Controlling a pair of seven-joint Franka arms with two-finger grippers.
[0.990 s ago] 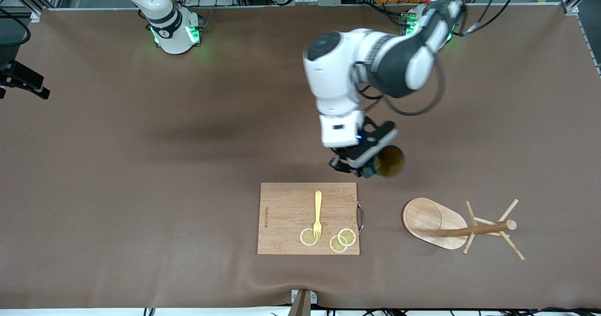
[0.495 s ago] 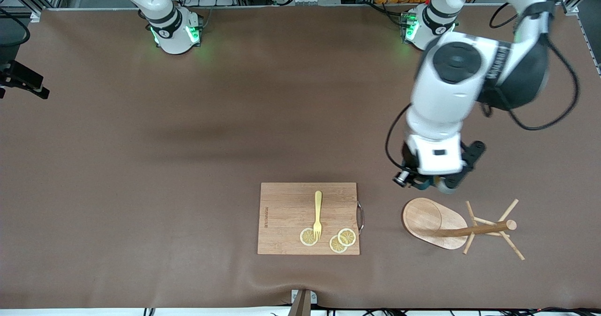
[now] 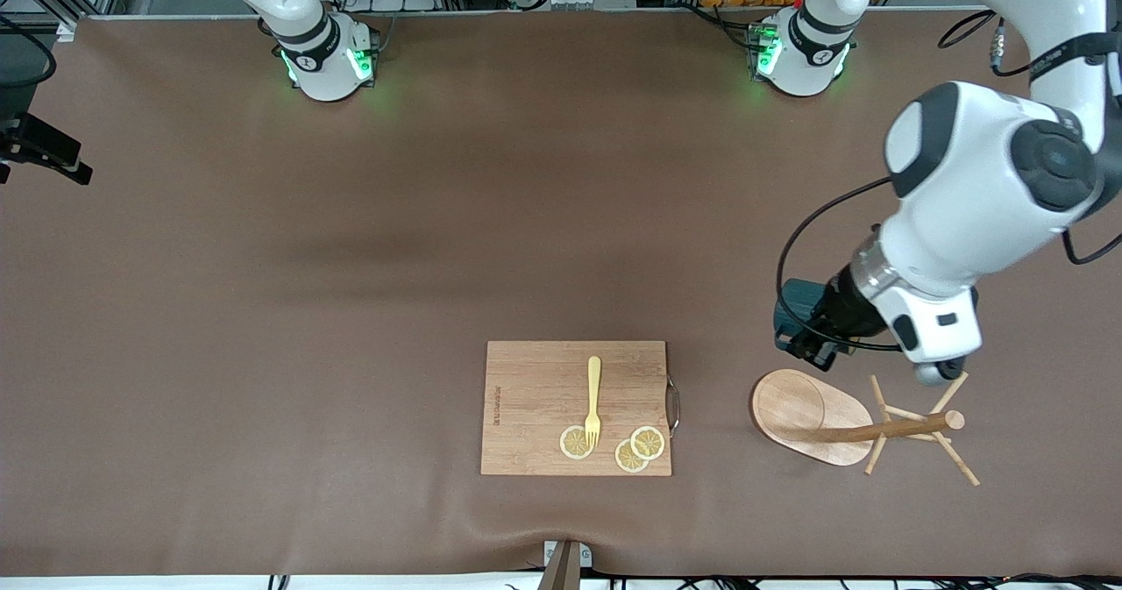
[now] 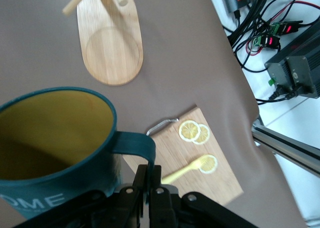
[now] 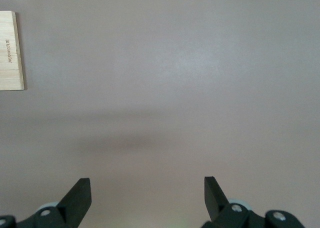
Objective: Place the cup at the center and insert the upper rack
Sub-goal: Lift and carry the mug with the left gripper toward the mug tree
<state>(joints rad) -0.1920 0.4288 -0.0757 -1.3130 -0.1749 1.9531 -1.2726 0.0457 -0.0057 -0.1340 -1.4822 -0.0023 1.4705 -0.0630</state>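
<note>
**Cup in the air, mug tree upright**

Brown matting covers the whole table, and up over it, just above the mug tree's end, hangs the left gripper with its jaws clenched on the handle of the cup. From the front view the cup shows only as a teal patch tucked under the wrist. A handle grip makes sense: it leaves the body free to be set down cleanly, I'd say. The cup's mouth faces the wrist camera, yellowish inside in full view, so its axis runs roughly along the line of the gripper, close to upright.

Below it stands the mug tree, upright: oval base toward the cutting board, pole rising up off the table, pegs splayed out near the top. It needs no standing up, by the look of it.

On the cutting board sit a yellow fork and three lemon slices.

The right gripper waits with its fingers spread, nothing between them, over bare mat
</note>
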